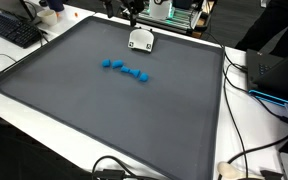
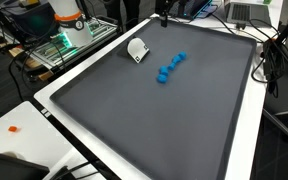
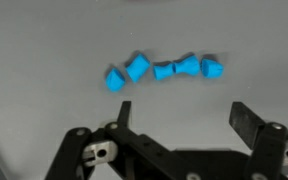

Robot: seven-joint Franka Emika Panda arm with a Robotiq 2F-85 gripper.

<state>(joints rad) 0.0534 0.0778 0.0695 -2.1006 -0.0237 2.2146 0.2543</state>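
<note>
In the wrist view, at the bottom of the frame, your gripper (image 3: 182,108) is holding its two dark fingers (image 3: 124,115) spread wide apart. They are gripping nothing, and bare mat is showing between them. Just beyond the fingertips a row of small blue blocks (image 3: 164,70) is lying on the grey mat (image 3: 44,60), clear of both fingers and touching neither. Five pieces are sitting side by side in a slightly wavy line, each touching or almost touching the next. In both exterior views that row is resting on the part of the mat nearer the arm's side, away from every edge. A white object (image 1: 141,40) is lying near it, apart from the blocks and closer to the mat's border. The mat is covering most of a white table (image 1: 254,120). In an exterior view a keyboard (image 1: 14,30) is sitting off one corner of the mat, and dark cables (image 1: 249,90) are trailing over the table's bare strip. A small orange bit (image 2: 14,128) is lying on the table, well apart from everything else.
</note>
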